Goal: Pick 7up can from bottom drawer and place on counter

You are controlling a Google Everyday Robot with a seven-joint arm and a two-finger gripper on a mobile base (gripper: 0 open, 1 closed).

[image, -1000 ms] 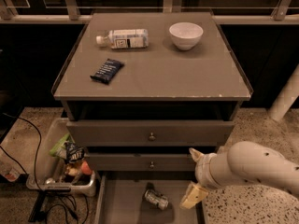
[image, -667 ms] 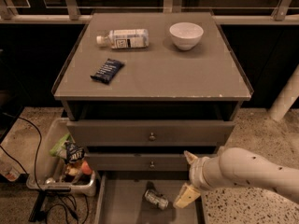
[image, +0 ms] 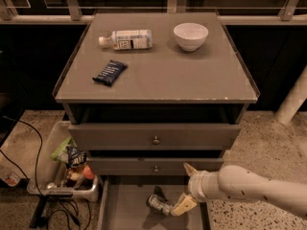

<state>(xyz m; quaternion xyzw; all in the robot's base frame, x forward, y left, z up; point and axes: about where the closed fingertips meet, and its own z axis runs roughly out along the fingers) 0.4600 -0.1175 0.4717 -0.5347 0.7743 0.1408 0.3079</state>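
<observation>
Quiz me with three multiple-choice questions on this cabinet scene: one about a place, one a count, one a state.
1. How many things lie on the counter? A) one B) three C) five
2. Where is the 7up can? A) on the counter B) in the bottom drawer C) on the floor
3. How do the jaws of the gripper stand? A) apart B) shut on the can C) hidden

Answers: 1 B, a bottle, a bowl and a dark packet lie there; 2 B, it lies on its side in the open drawer; 3 A, the gripper hangs close beside the can, jaws apart.
</observation>
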